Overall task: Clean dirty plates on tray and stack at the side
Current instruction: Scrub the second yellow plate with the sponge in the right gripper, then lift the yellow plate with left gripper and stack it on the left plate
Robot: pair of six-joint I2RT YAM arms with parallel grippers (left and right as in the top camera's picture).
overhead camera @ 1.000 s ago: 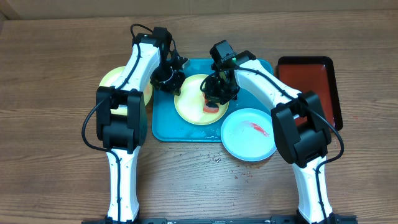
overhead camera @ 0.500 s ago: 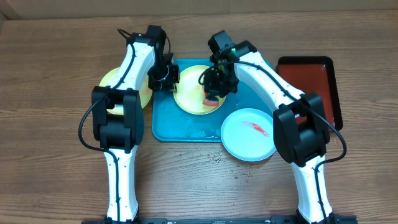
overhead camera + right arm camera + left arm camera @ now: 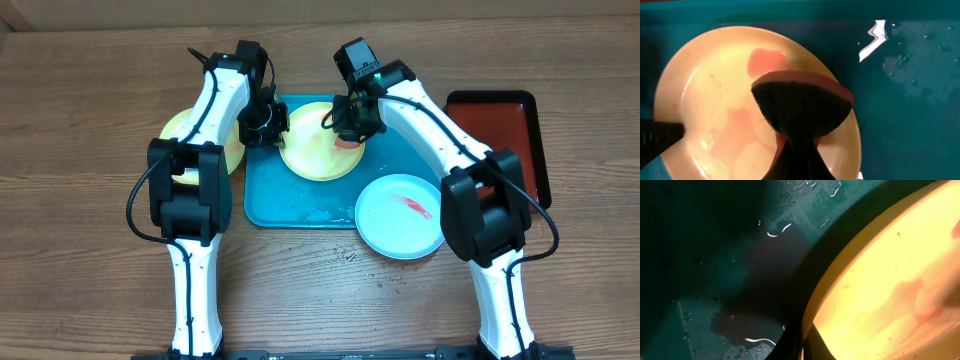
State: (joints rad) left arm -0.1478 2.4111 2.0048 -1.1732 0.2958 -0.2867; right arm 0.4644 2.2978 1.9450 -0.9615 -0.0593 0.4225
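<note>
**Two arms scrubbing a yellow plate on the teal tray**

Overhead: the left gripper [image 3: 268, 127] is pinching the yellow plate [image 3: 310, 155] by its left rim, steadying it on the tray [image 3: 400, 150]. The right gripper [image 3: 349, 130] is pressing a red sponge [image 3: 350, 141] onto it. A smeared pale plate [image 3: 395, 225] is waiting at the tray's corner, and a second yellow plate [image 3: 178, 130] is lying on the table to the left.

Left wrist: jaws are gripping the rim, nearly together.

Right wrist: jaws are clamping the sponge [image 3: 805, 80] over pink smears.

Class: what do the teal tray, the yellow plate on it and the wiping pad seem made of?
The teal tray: likely moulded plastic, glossy, glints on its wet surface. The yellow plate: smooth, probably plastic or melamine; ceramic possible. The wiping pad: sponge-like, red foam with a dark fibrous scouring layer.
</note>
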